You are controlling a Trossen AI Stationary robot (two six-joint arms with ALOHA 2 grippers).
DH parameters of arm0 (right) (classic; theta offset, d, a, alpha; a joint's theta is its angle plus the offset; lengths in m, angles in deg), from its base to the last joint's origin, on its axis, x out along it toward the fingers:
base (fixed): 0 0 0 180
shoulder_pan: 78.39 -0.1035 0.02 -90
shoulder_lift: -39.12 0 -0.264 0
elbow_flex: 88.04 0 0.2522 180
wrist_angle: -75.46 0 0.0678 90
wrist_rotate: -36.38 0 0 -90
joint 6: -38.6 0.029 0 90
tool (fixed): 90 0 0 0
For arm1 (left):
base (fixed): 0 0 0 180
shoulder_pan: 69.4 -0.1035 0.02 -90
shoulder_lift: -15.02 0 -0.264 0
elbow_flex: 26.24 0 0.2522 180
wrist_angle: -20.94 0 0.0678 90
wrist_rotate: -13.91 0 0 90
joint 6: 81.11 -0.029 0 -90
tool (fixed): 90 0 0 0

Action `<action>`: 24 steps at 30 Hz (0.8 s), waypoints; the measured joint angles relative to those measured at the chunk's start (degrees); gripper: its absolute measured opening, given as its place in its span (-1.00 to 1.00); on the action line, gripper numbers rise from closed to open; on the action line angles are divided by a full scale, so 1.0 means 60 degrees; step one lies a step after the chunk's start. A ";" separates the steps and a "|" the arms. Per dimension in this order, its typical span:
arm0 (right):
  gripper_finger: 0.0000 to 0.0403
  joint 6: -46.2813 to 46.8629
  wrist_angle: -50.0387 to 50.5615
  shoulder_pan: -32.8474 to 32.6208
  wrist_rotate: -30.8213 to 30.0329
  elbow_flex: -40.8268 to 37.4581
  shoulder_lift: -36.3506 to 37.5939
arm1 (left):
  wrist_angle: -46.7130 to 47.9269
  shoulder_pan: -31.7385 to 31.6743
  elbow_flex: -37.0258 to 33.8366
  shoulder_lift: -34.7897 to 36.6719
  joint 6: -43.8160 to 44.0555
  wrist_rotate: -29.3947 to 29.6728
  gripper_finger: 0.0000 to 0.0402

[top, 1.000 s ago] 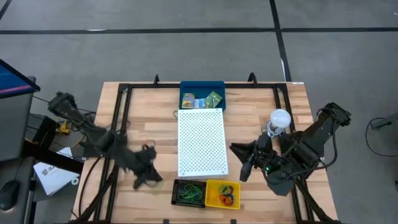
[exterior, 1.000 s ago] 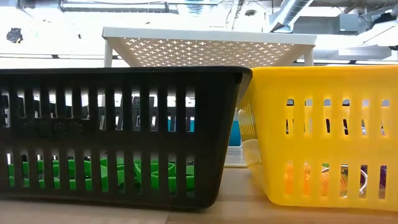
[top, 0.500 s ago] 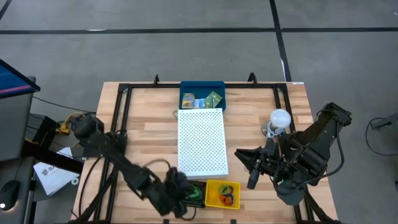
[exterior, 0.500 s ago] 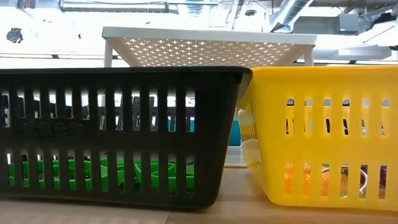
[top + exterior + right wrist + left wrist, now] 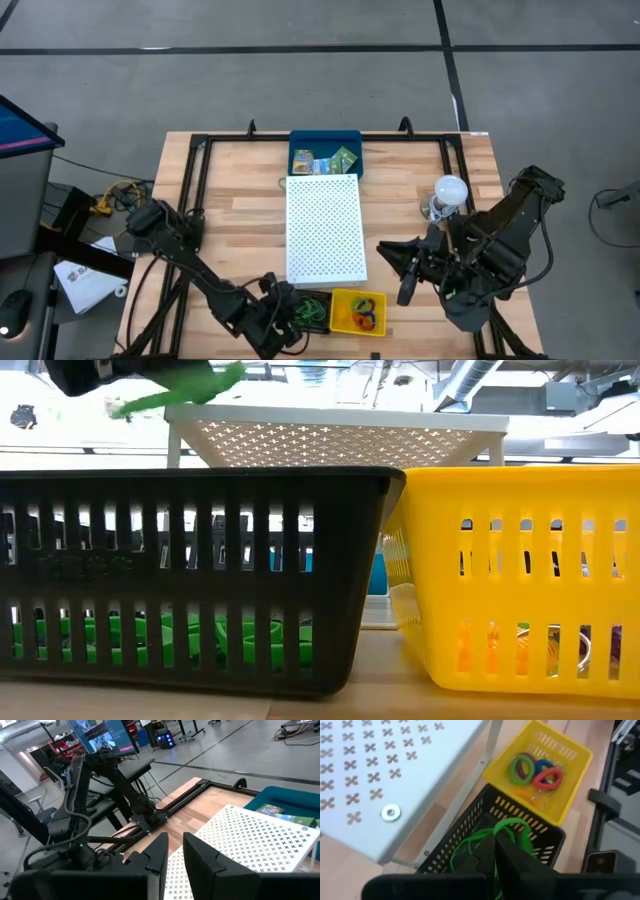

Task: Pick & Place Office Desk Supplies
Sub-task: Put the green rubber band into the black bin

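A robotics lab or workshop. A light wooden table (image 5: 240, 190) edged with black metal framing stands on a grey concrete floor (image 5: 300, 70), with lit monitor screens (image 5: 100, 735) and exposed silver ceiling ducts (image 5: 470, 375) beyond.

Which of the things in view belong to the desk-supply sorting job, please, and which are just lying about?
Job:
green rubber bands in the shut left end effector
black basket
yellow basket holding coloured loops
printed packets in the blue tray

Lying about:
white perforated board
white bulb
right end effector, waiting empty
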 joint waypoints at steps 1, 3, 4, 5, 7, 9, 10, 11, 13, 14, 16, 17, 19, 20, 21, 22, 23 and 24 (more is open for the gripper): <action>-0.72 0.0001 -0.0001 0.0000 -0.0002 0.0000 -0.0027 | -0.0030 0.0000 0.0003 0.0003 0.0004 -0.0011 -1.00; -0.72 0.0004 0.0000 0.0000 0.0005 -0.0004 -0.0067 | -0.0029 0.0000 0.0007 0.0004 0.0007 -0.0075 -1.00; -0.72 0.0004 -0.0006 -0.0006 0.0005 -0.0004 -0.0067 | -0.0020 0.0000 0.0004 0.0004 0.0007 -0.0088 -1.00; -0.72 0.0001 -0.0048 -0.0011 0.0001 -0.0004 -0.0067 | -0.0026 0.0000 0.0004 0.0004 0.0008 -0.0091 -1.00; -0.72 0.0003 -0.0113 0.0000 -0.0006 0.0000 -0.0104 | -0.0038 0.0000 0.0004 0.0004 0.0009 -0.0100 -1.00; -0.72 0.0004 -0.0106 0.0000 0.0009 -0.0004 -0.0133 | -0.0031 0.0000 0.0004 0.0004 0.0057 -0.0187 -1.00; -0.72 0.0004 -0.0114 0.0000 0.0007 -0.0004 -0.0131 | -0.0031 0.0000 0.0004 0.0004 0.0104 -0.0187 -1.00; -0.72 0.0003 -0.0136 0.0000 0.0001 -0.0004 -0.0124 | -0.0035 0.0000 0.0004 0.0004 0.0149 -0.0185 -1.00; -0.72 -0.0004 -0.0135 0.0000 0.0002 -0.0004 -0.0118 | -0.0040 0.0000 0.0004 0.0005 0.0174 -0.0268 -1.00; -0.72 -0.0039 -0.0135 0.0000 0.0005 -0.0004 -0.0122 | -0.0057 0.0000 0.0004 0.0004 0.0177 -0.0356 -1.00; -0.72 -0.0042 -0.0138 0.0000 0.0001 -0.0004 -0.0122 | -0.0098 0.0000 0.0004 0.0004 0.0191 -0.0479 -0.98; -0.72 -0.0045 -0.0137 0.0000 0.0001 -0.0004 -0.0122 | -0.0121 0.0000 0.0004 0.0004 0.0214 -0.0510 -0.96; -0.72 -0.0056 -0.0135 0.0000 0.0002 -0.0004 -0.0122 | -0.0162 0.0000 0.0004 0.0004 0.0244 -0.0601 -0.89; -0.72 -0.0069 -0.0138 0.0000 0.0001 -0.0004 -0.0122 | -0.0160 0.0000 0.0004 0.0004 0.0259 -0.0614 -0.84; -0.72 -0.0069 -0.0138 0.0000 0.0001 -0.0004 -0.0122 | -0.0165 0.0000 0.0004 0.0004 0.0269 -0.0634 -0.78; -0.72 -0.0071 -0.0136 0.0000 0.0002 -0.0004 -0.0122 | -0.0182 0.0000 0.0004 0.0004 0.0326 -0.0643 -0.71; -0.72 -0.0074 -0.0135 0.0000 0.0004 -0.0004 -0.0122 | -0.0187 0.0000 0.0004 0.0004 0.0419 -0.0641 -0.65; -0.72 -0.0093 -0.0135 0.0000 0.0001 -0.0004 -0.0122 | -0.0186 0.0000 0.0004 0.0005 0.0458 -0.0642 -0.59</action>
